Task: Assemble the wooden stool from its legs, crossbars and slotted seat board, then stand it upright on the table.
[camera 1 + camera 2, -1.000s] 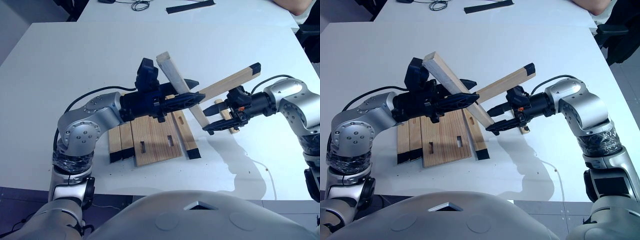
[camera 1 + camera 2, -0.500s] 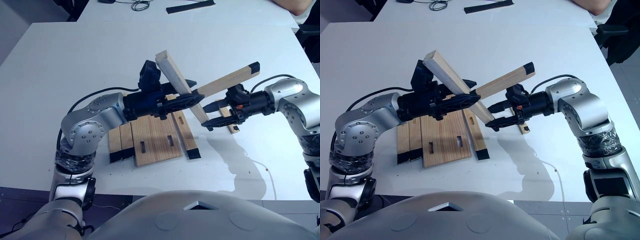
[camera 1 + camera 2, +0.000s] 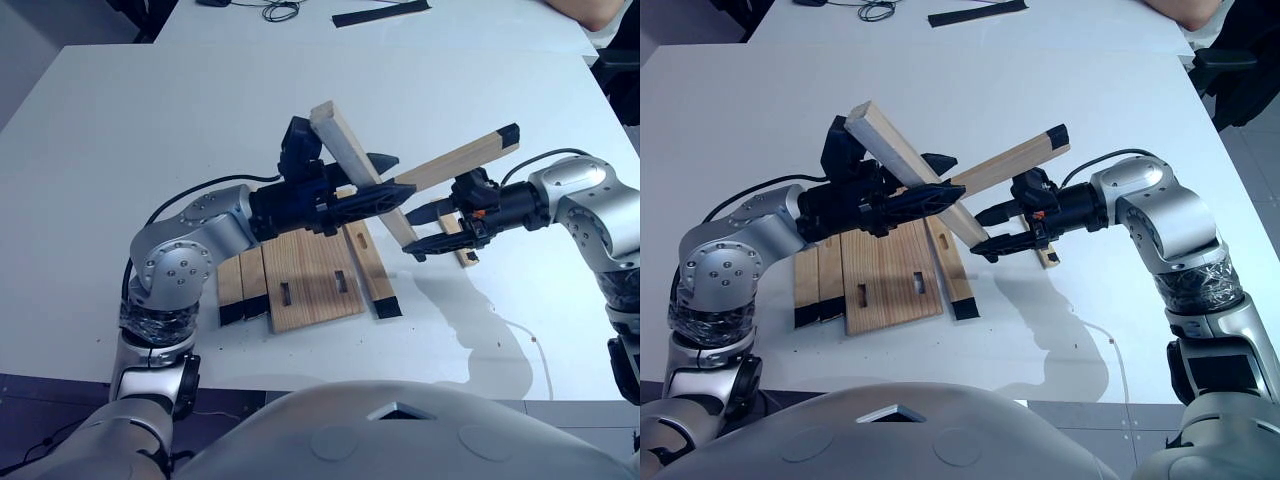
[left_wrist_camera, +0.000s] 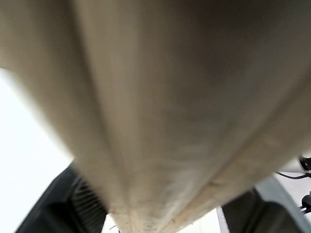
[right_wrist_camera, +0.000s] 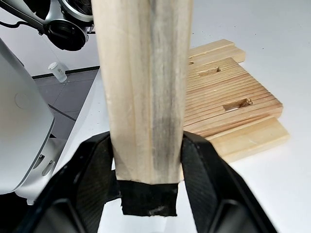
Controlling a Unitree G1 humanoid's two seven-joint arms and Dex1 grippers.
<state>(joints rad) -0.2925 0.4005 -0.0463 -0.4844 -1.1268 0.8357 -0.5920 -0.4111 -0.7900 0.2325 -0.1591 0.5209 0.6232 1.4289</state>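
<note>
The flat slotted wooden seat board (image 3: 310,265) lies on the white table (image 3: 150,130). Above it, the left gripper (image 3: 403,174) and right gripper (image 3: 410,235) both squeeze one tilted pale wooden leg (image 3: 340,135), crossed by a black-tipped wooden stick (image 3: 460,158). The left gripper has pushed a little nearer; the stool looks far from built.

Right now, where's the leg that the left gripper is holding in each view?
Left eye: leg tilted at centre, clamped by left gripper, lower end at right gripper.
Right eye: same, slightly left of centre.
Left wrist: close up, across the middle.
Right wrist: at centre, black-tipped.
Landmark: slotted seat board beneath.
</note>
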